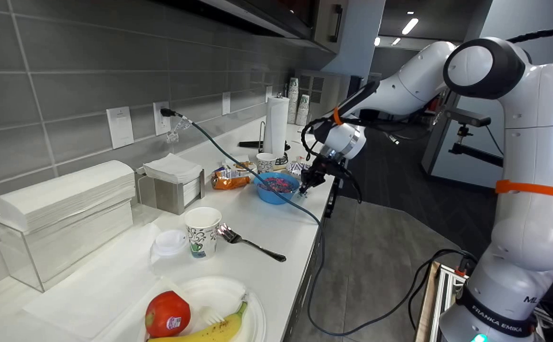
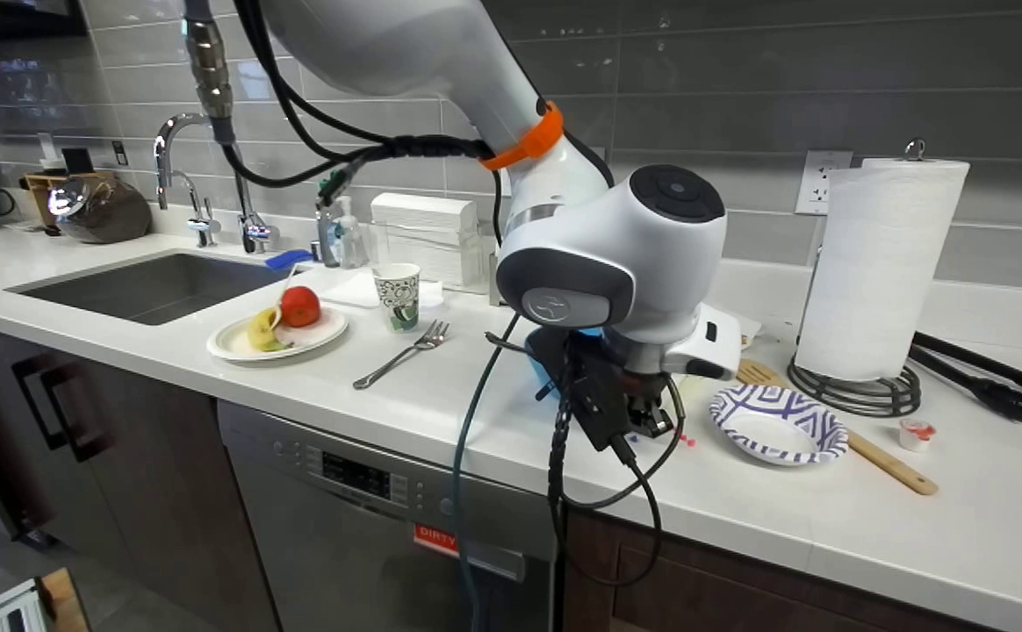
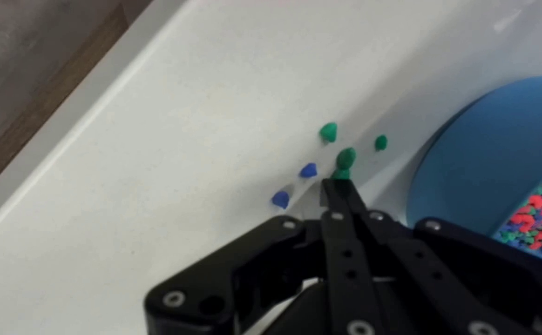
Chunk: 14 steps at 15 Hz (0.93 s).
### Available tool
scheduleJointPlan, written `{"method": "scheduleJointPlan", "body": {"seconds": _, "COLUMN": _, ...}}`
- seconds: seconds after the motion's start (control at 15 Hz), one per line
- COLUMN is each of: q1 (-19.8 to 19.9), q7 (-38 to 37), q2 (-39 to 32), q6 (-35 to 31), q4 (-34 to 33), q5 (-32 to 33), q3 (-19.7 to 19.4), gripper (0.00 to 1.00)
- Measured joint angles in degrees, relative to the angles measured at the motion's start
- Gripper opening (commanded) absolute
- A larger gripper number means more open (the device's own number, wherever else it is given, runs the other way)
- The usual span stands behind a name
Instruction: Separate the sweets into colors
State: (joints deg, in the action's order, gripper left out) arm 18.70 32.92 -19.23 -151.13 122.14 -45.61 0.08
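Observation:
In the wrist view, my gripper point(image 3: 338, 184) points down at the white counter, its fingertips together. A green sweet point(image 3: 342, 174) shows at the tips, not held between them. Another green sweet point(image 3: 346, 158) touches it. Two more green sweets point(image 3: 329, 132) and two blue sweets point(image 3: 308, 170) lie loose close by. The blue bowl point(image 3: 462, 163) stands beside the gripper and holds mixed red, blue and green sweets point(image 3: 537, 218). In an exterior view, the gripper point(image 1: 303, 191) is low at the bowl's point(image 1: 268, 195) side. A few pink sweets point(image 2: 687, 441) lie near the patterned bowl point(image 2: 779, 427).
The counter's front edge point(image 3: 61, 146) is close to the gripper. A paper towel roll point(image 2: 884, 272), wooden spatula point(image 2: 893, 465), paper cup point(image 1: 265, 164) and orange snack bag point(image 1: 230, 180) stand around. A cable point(image 1: 238, 164) crosses in front of the blue bowl in the exterior view. A fork point(image 1: 252, 243) lies nearby.

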Motion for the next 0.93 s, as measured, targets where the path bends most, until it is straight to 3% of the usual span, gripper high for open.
{"method": "scheduleJointPlan", "body": {"seconds": 0.93, "q1": 0.3, "q7": 1.1, "q2": 0.1, "q6": -0.6, "q4": -0.5, "q5": -3.0, "q3": 0.1, "gripper": 0.00}}
